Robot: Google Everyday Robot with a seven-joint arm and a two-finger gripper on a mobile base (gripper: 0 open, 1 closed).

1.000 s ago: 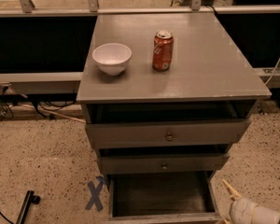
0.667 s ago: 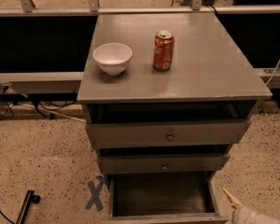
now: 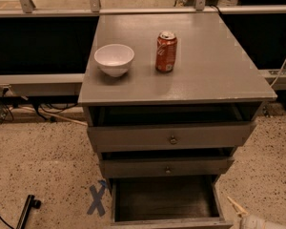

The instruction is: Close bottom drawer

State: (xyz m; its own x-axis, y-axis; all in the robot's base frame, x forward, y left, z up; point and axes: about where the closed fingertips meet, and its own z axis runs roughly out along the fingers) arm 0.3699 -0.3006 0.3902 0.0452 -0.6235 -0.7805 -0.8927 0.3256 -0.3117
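Low in the bottom right corner sits my gripper (image 3: 240, 210). A pale yellowish tip slants up and to the left from a rounded white wrist piece, which is cut off by the frame edge. No more of my arm shows. It comes in low over the floor, from the right of the cabinet. My jaws are fully open; they hold nothing that I can see.

The tip lies just beside the right front corner of the bottom drawer (image 3: 164, 199), the narrowest of three grey wooden drawers. It is pulled far out, and its dark plain inner box lies open to view. I cannot tell whether I touch it.

Above it, the mid-width grey drawer (image 3: 190, 168) with a small round knob stands a little way out. The widest grey drawer (image 3: 205, 136) above that is also partly out.

On the flat grey cabinet top (image 3: 214, 70) a small white bowl (image 3: 114, 59) stands to the left, and an upright red drink can (image 3: 166, 51) stands near it on the right.

Left of the bottom drawer a grey-blue tape cross (image 3: 96, 199) marks the speckled beige floor (image 3: 43, 161). Farther left lies a black bar-shaped object (image 3: 26, 211).
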